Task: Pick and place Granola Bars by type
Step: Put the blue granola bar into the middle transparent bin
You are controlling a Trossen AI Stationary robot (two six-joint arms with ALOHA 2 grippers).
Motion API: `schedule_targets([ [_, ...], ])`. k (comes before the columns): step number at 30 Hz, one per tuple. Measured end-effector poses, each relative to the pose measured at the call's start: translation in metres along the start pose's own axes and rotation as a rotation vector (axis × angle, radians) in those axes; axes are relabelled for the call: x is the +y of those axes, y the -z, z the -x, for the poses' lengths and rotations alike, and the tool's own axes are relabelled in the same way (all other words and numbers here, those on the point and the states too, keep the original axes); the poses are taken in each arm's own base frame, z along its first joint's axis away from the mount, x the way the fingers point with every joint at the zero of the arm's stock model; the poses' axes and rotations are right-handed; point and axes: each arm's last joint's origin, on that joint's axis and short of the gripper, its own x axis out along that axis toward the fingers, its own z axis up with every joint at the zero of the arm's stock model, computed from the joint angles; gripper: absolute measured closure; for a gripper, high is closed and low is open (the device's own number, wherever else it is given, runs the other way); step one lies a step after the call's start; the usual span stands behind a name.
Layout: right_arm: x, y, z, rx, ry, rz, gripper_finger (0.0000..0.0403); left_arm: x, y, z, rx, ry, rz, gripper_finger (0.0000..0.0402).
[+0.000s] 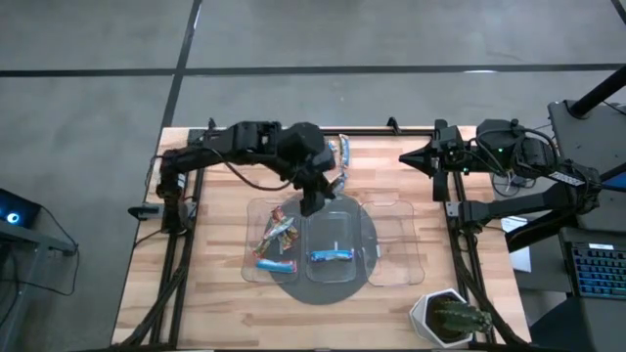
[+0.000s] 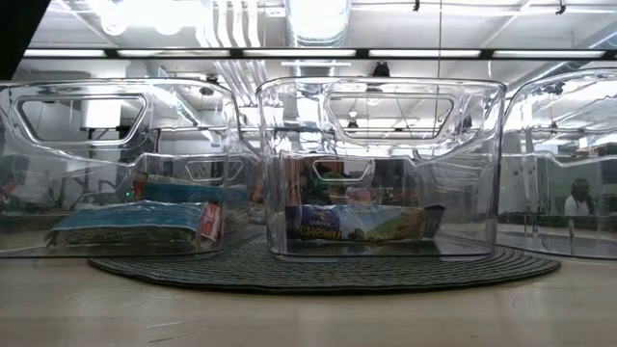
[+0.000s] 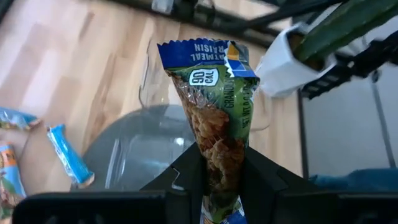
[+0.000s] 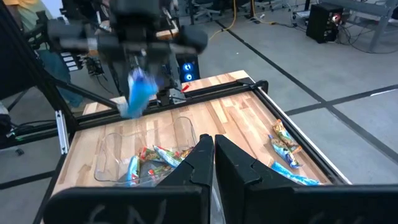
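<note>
Left pincer (image 3: 219,180) pinching blue-green granola bar (image 3: 214,118) by lower end, hanging over middle clear tray (image 1: 337,238) on desk (image 1: 225,303); grip low, bar may tilt or slip, land in left tray (image 1: 256,220); right pincer (image 4: 213,152) pressed together, parked aside

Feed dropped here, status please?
Left gripper shut on blue bar over middle tray. Right gripper shut, parked at table's right edge. Nothing blocking.

bar (image 3: 214,118): blue-green wrapper | fingers (image 3: 186,177): black | trays (image 1: 391,244): clear | mat (image 2: 318,272): dark woven
</note>
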Motion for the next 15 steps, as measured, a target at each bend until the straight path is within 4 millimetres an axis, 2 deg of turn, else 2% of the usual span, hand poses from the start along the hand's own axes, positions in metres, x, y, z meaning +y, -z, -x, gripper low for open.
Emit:
schedule_targets([
  [10, 0.000, 0.000, 0.000, 0.000, 0.004, 0.000, 0.0394, 0.022, 0.037, -0.073, 0.222, -0.051, 0.006, 0.0336],
  [15, 0.000, 0.000, 0.000, -0.001, 0.009, 0.002, 0.0394, 0.029, 0.057, -0.108, 0.248, -0.047, -0.031, 0.0338],
])
